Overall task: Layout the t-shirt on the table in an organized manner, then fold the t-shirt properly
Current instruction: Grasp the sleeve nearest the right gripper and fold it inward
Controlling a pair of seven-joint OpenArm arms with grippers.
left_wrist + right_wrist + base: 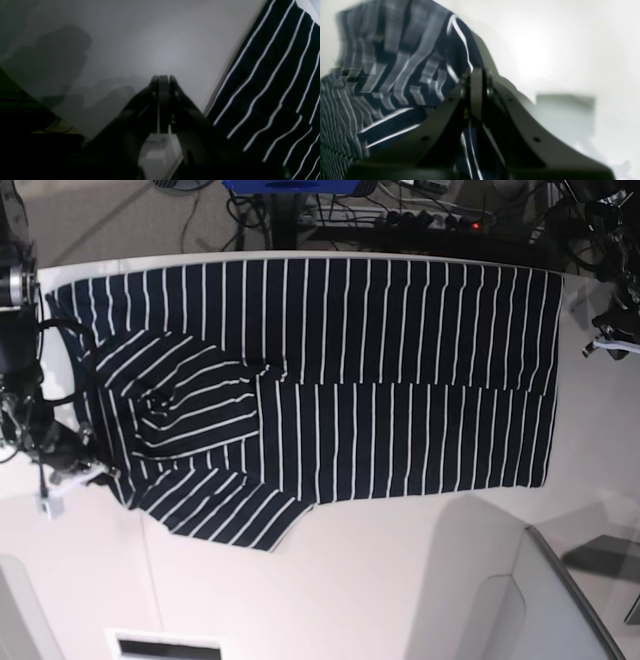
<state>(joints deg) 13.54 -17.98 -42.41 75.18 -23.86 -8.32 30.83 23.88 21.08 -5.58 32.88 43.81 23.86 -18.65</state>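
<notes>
The dark navy t-shirt [380, 360] with thin white stripes lies spread across the far half of the white table [400, 580], with one sleeve folded in over the body at the left. My right gripper [477, 72] is shut on a raised fold of the t-shirt [395, 62], and striped fabric shows between its fingers. In the base view this gripper [95, 472] sits at the shirt's left edge. My left gripper [163, 77] is shut with nothing in it, over bare table [162, 37] just right of the t-shirt [275, 87]. In the base view it [602, 345] is beyond the hem at the right.
Cables and a power strip [430, 220] lie on the floor beyond the table's far edge. A curved seam [560, 580] runs across the table's near right corner. Dark floor clutter [30, 125] shows past the table edge in the left wrist view.
</notes>
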